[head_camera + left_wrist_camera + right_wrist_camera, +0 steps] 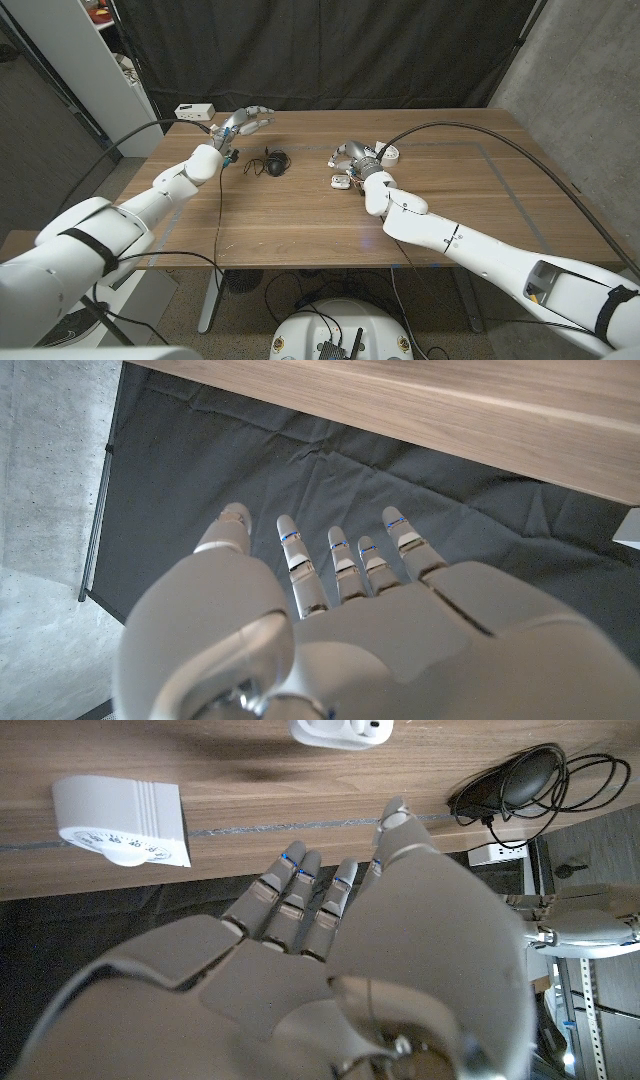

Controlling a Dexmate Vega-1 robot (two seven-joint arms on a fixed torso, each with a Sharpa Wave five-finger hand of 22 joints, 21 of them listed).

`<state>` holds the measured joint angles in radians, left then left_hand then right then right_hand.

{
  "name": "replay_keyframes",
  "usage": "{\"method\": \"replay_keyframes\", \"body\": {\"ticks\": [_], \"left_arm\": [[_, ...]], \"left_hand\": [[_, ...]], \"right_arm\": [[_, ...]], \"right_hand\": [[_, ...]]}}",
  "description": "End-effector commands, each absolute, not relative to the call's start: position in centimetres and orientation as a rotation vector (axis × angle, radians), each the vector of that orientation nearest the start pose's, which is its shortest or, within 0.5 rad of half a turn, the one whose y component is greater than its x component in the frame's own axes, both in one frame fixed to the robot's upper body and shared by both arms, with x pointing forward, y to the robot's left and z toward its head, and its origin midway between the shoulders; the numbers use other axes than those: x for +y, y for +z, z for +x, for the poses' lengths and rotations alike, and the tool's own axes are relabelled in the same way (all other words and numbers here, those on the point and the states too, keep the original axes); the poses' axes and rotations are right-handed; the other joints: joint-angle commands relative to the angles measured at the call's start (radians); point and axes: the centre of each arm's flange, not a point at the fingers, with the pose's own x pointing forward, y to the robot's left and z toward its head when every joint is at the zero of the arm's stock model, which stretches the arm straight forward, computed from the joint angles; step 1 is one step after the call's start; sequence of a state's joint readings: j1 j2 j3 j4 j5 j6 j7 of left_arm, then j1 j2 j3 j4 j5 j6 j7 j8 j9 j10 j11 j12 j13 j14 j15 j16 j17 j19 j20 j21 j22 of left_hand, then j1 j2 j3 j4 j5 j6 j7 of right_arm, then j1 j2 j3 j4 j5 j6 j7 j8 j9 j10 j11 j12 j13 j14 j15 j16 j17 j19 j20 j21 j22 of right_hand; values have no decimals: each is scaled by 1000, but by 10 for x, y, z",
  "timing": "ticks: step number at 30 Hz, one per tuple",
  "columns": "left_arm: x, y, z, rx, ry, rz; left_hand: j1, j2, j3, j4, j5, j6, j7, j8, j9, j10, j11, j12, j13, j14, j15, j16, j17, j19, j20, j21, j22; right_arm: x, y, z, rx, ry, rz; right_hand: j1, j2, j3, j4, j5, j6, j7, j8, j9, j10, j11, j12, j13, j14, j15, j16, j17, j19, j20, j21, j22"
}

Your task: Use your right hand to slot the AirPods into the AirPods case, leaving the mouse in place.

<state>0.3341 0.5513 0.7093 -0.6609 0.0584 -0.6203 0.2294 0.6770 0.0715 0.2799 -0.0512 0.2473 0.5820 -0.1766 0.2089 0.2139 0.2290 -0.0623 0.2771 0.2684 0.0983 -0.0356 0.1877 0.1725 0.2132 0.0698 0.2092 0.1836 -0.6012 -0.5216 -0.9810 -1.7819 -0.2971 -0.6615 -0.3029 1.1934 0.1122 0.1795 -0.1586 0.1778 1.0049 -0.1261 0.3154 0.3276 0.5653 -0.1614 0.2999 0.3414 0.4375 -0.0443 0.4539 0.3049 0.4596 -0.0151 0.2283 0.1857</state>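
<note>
A small white AirPods case lies on the wooden table just in front of my right hand. In the right wrist view the case stands open, and I cannot tell whether earbuds are in it. My right hand hovers past the case with fingers loosely apart and nothing in them. The black mouse with its coiled cable sits to the left of that hand, and it also appears in the right wrist view. My left hand is held out at the far left, fingers stretched and empty.
A white ridged round device lies just right of my right hand, also seen from the right wrist. A white box sits at the far left corner. A dark curtain hangs behind the table.
</note>
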Motion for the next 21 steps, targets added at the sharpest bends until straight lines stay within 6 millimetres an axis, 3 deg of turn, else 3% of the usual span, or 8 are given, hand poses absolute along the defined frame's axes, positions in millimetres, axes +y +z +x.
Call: {"method": "replay_keyframes", "body": {"ticks": [1,13,15,21], "left_arm": [[328,64,700,-782,46,847],[321,62,698,-775,44,851],[320,62,698,-776,45,850],[317,61,696,-774,52,847]], "left_hand": [[1,10,-8,0,-2,6,1,-3,2,5,1,0,1,11,-40,-4,2,4,-3,0,3],[1,17,-13,-3,-7,3,2,-5,2,4,3,-2,1,11,-38,-4,2,3,-1,0,3],[1,17,-14,-3,-8,4,2,-4,2,4,3,-2,1,11,-38,-4,2,4,-1,0,3],[1,19,-18,-5,-10,6,0,-4,2,5,2,-2,2,11,-40,-4,2,4,-3,0,3]], "right_arm": [[-93,-26,582,-546,46,-1135],[-109,-29,577,-467,81,-1147],[-110,-29,578,-455,85,-1148],[-104,-26,578,-434,83,-1144]], "right_hand": [[13,7,7,1,5,4,-17,0,39,-1,-21,0,6,-9,-189,-8,5,2,-12,-3,2],[8,7,2,7,5,-5,-33,-11,34,-15,-20,-6,9,-21,-186,-13,7,1,-13,-3,2],[5,8,0,9,6,-4,-33,-13,32,-22,-10,-10,9,-22,-186,-13,8,0,-13,-3,2],[1,9,-2,11,6,-6,-33,-16,29,-20,-22,-9,10,-23,-186,-13,10,0,-10,-3,2]]}}
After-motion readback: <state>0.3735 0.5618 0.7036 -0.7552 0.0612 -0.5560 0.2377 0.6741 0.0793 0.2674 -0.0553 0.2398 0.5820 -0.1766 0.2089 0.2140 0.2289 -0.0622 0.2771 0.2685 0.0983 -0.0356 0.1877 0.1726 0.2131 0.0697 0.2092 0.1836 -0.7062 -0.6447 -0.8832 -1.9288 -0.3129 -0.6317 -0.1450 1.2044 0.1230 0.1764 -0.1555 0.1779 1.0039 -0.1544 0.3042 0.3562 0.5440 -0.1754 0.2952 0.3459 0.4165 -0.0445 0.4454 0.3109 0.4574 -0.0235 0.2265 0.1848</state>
